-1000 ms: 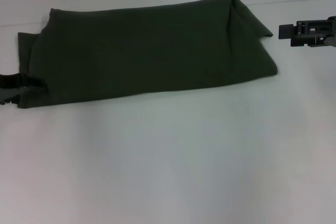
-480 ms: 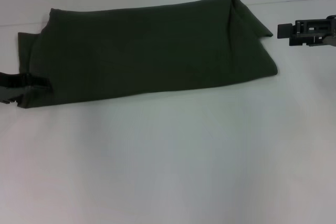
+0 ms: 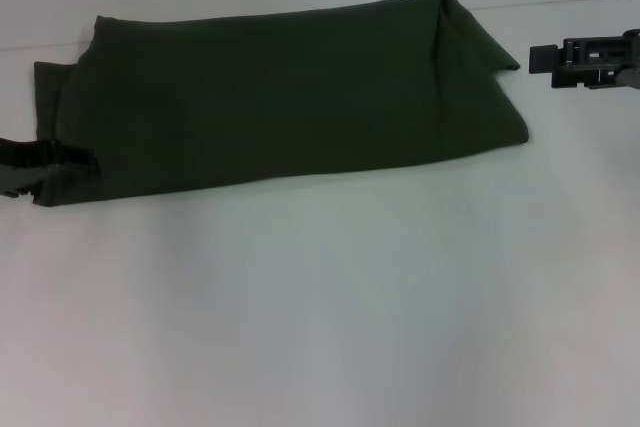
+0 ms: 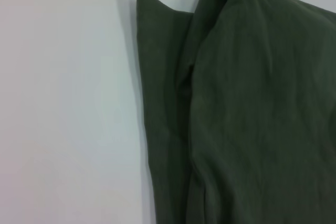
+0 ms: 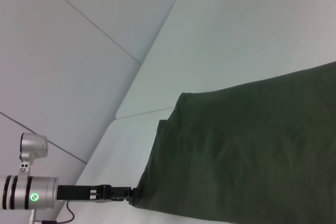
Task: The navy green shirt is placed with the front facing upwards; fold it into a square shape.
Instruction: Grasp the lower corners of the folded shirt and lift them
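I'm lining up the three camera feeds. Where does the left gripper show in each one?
Head view: left gripper at the shirt's near left corner, by the picture's left edge.
Left wrist view: not in it; only the shirt on the table.
Right wrist view: far off, at the shirt's corner.
Shared landmark: that shirt corner.

A bare lab-like test space: plain white table and white panelled walls.

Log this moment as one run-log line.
shirt: folded into long band, plain side up, on table | left gripper: at shirt's left end, near corner | right gripper: off shirt's right end, apart
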`<action>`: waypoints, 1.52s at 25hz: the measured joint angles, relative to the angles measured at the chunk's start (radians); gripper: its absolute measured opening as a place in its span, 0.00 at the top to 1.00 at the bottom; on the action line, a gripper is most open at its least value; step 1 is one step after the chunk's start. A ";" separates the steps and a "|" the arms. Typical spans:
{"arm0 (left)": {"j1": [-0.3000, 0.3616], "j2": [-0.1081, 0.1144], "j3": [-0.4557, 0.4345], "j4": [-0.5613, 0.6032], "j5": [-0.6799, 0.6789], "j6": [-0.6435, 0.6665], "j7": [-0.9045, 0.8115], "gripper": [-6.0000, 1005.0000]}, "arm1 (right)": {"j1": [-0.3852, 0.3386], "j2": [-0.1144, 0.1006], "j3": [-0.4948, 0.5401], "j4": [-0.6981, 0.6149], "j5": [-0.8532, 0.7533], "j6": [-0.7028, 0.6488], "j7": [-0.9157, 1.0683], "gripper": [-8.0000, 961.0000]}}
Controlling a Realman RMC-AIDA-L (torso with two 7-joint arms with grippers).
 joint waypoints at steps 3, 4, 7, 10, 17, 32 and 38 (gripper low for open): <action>0.000 -0.001 0.000 -0.001 0.000 0.000 0.002 0.18 | 0.000 0.000 0.000 0.000 0.000 0.000 0.001 0.05; -0.001 -0.001 0.000 -0.001 0.000 0.000 0.003 0.18 | 0.000 0.000 0.000 0.000 0.000 0.000 0.002 0.05; -0.002 -0.001 0.000 -0.001 0.000 0.000 0.003 0.18 | 0.000 0.000 0.000 0.001 0.000 0.000 0.002 0.05; -0.004 -0.002 0.000 -0.001 0.000 0.000 0.003 0.18 | 0.000 0.000 0.000 0.001 0.000 0.000 0.002 0.05; -0.011 -0.008 0.014 -0.001 0.000 0.006 0.004 0.18 | 0.000 0.000 0.008 0.001 0.001 0.000 0.003 0.05; -0.002 -0.005 0.022 0.010 0.011 -0.011 -0.008 0.24 | 0.001 0.000 0.028 0.001 0.002 -0.015 0.007 0.05; -0.011 -0.003 0.024 0.007 0.028 -0.009 -0.007 0.48 | 0.001 -0.002 0.050 0.012 0.002 -0.025 0.007 0.05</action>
